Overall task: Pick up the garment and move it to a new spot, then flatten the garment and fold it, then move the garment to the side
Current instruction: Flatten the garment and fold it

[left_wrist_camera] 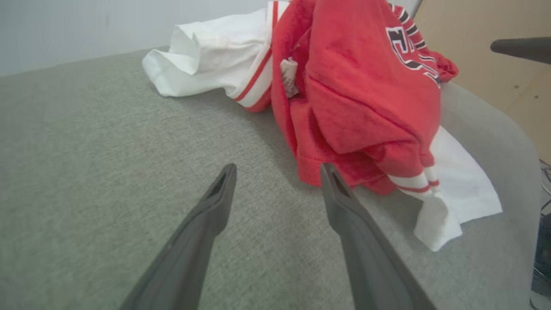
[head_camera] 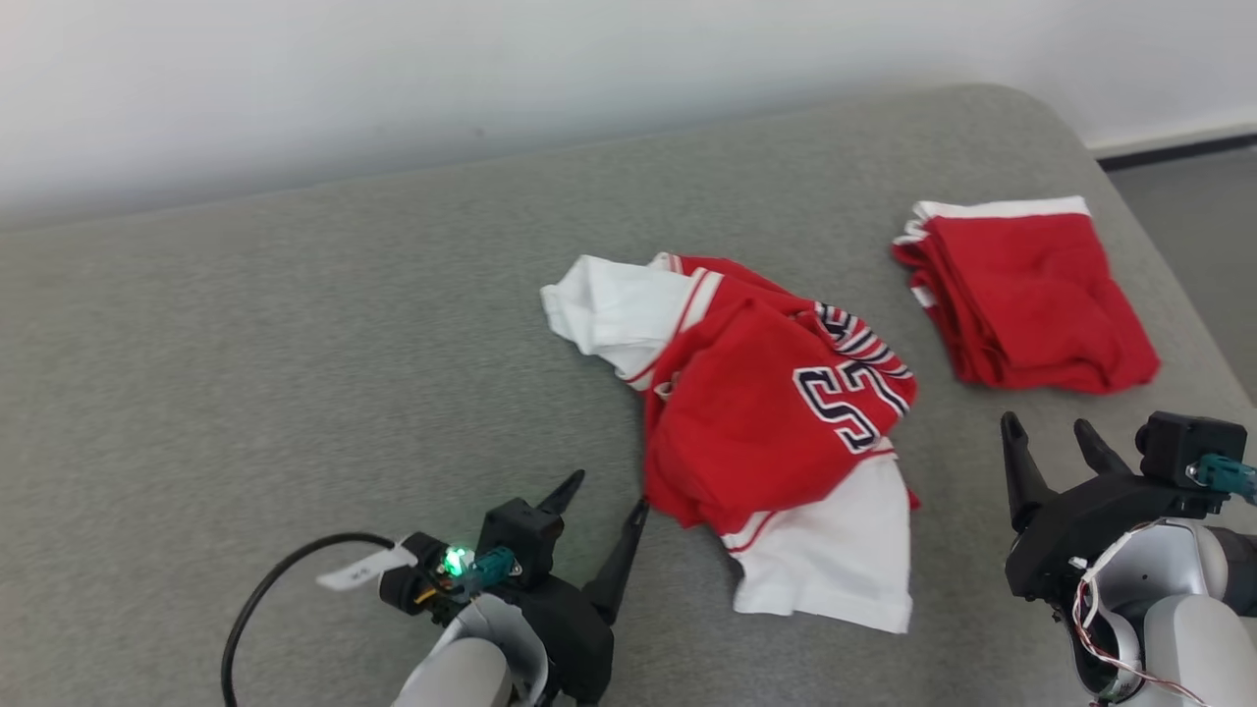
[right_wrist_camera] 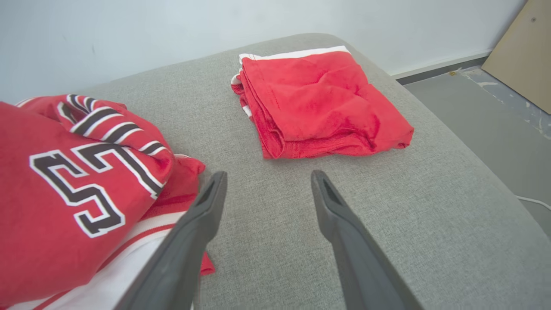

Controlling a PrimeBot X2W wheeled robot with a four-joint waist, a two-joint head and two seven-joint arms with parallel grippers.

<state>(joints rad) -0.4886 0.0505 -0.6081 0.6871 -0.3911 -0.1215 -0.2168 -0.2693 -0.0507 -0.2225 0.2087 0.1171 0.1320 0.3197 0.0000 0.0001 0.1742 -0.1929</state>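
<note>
A crumpled red garment (head_camera: 766,412) with white sleeves and dark number lettering lies heaped in the middle of the grey padded surface (head_camera: 295,373). It also shows in the left wrist view (left_wrist_camera: 366,86) and the right wrist view (right_wrist_camera: 64,206). My left gripper (head_camera: 609,491) stands open just left of the garment's near red hem, its right fingertip close to the cloth (left_wrist_camera: 277,170). My right gripper (head_camera: 1051,432) is open with nothing in it, to the right of the garment (right_wrist_camera: 267,176).
A folded red garment with white trim (head_camera: 1021,295) lies at the back right, beyond my right gripper (right_wrist_camera: 318,103). The surface's rounded edge (head_camera: 1198,324) drops to a grey floor on the right. A pale wall runs behind. A black cable (head_camera: 265,589) loops by my left wrist.
</note>
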